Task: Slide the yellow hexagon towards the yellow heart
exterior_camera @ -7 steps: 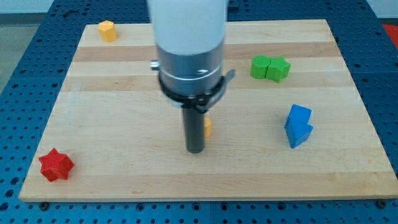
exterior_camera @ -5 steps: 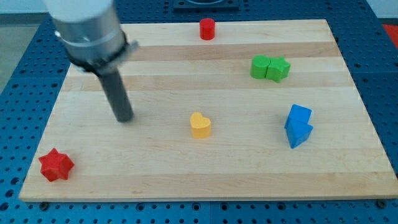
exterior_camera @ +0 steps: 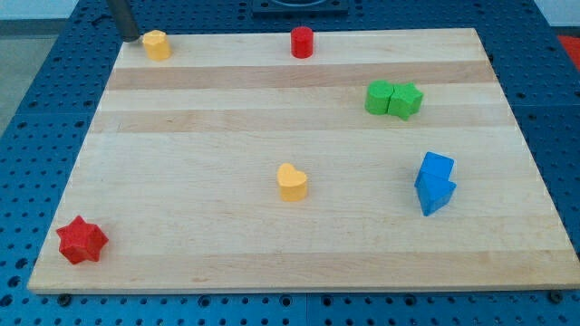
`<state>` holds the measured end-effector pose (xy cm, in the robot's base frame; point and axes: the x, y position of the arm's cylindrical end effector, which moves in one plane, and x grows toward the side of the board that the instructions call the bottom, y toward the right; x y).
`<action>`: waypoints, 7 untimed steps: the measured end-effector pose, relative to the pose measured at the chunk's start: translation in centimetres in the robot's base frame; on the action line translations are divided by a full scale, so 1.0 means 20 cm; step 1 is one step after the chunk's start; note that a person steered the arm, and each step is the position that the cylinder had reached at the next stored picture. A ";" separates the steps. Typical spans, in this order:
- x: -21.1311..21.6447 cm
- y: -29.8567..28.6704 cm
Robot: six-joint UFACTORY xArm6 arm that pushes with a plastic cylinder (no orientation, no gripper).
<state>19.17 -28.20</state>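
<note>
The yellow hexagon [exterior_camera: 157,43] sits at the top left corner of the wooden board [exterior_camera: 199,136]. The yellow heart [exterior_camera: 292,182] stands near the board's middle, a little below centre. My tip [exterior_camera: 130,37] is at the view's top left, just left of the yellow hexagon and close to it, at the board's top edge. Only the rod's lower end shows.
A red cylinder [exterior_camera: 302,42] stands at the top edge, centre. Two green blocks [exterior_camera: 393,99] touch each other at the upper right. Two blue blocks [exterior_camera: 435,182] sit together at the right. A red star [exterior_camera: 82,240] lies at the bottom left corner.
The arm has swung from the board's middle over to the left and then up to the top left corner. The heart, red cylinder and hexagon, each hidden at some point earlier, now show. No block has moved.
</note>
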 end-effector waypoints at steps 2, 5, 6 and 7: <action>0.02 0.29; 0.36 0.20; 0.50 0.22; 0.68 0.27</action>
<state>32.84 -22.79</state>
